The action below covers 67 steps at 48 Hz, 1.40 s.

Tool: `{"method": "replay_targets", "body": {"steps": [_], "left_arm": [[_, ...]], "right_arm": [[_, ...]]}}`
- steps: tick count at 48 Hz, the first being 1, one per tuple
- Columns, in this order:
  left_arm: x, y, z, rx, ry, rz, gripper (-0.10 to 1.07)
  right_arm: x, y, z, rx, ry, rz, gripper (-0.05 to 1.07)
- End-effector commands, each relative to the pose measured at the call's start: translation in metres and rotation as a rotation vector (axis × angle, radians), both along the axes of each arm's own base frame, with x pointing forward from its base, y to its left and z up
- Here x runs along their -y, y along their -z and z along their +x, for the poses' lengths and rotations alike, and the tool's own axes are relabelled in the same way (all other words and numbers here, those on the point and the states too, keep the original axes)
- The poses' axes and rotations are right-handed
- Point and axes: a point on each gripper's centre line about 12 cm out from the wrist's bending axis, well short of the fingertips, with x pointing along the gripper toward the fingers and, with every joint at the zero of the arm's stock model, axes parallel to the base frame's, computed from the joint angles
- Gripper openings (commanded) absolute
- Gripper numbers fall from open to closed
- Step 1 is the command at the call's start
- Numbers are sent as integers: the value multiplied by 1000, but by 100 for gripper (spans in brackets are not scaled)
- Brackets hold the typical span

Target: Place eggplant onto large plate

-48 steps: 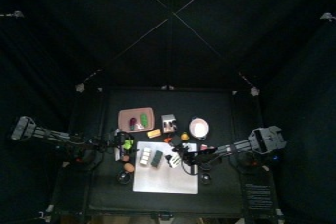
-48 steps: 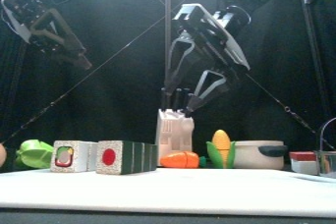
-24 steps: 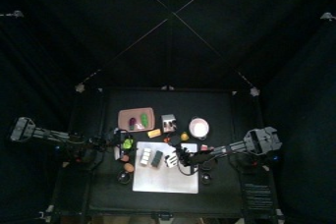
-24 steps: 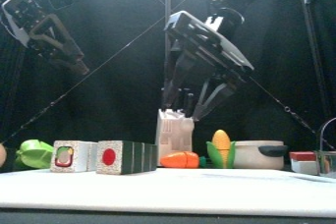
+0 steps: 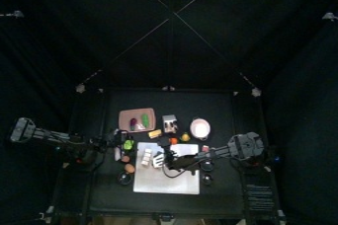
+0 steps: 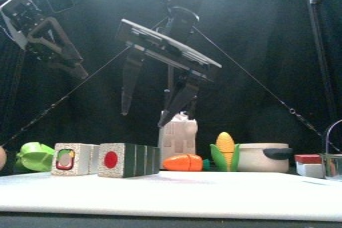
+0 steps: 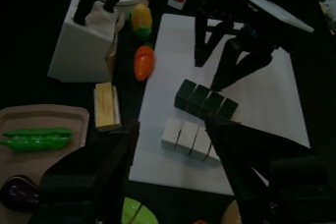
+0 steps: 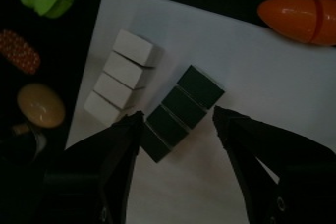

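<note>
A: Where's the eggplant (image 7: 19, 191)?

B: On the large plate (image 7: 46, 121), left of the white board (image 7: 250, 95). A green pea pod (image 7: 35, 140) lies on the plate.

A: Room on the board?

B: Bare toward its right edge. A white block row (image 8: 122, 71) and a dark block row (image 8: 182, 107) sit side by side.

A: Any writing?

B: None readable.

A: Arms?

B: Left gripper (image 7: 171, 184) spread, hanging at the board's left side. Right gripper (image 8: 180, 144) reaches low over the board, spread above the dark blocks.
</note>
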Motion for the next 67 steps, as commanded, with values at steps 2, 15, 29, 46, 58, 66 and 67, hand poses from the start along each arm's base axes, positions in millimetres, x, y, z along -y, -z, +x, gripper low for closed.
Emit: {"method": "replay_targets", "body": {"steps": [2,15,29,46,58,66,67], "left_arm": [[0,-4,2,9,2,4,91],[0,-2,1,7,4,5,91],[0,1,-1,-3,2,4,91],[0,2,-2,-2,2,2,91],[0,2,-2,-4,1,3,91],[0,2,-2,-4,3,3,91],[0,2,-2,-3,4,5,91]], "right_arm": [[1,-11,9,47,42,19,92],[-3,-5,6,11,96,71,98],[-6,15,13,-54,141,99,102],[1,25,20,-83,167,97,102],[2,29,15,-105,167,87,102],[2,30,14,-105,170,88,101],[2,30,14,-107,170,87,101]]}}
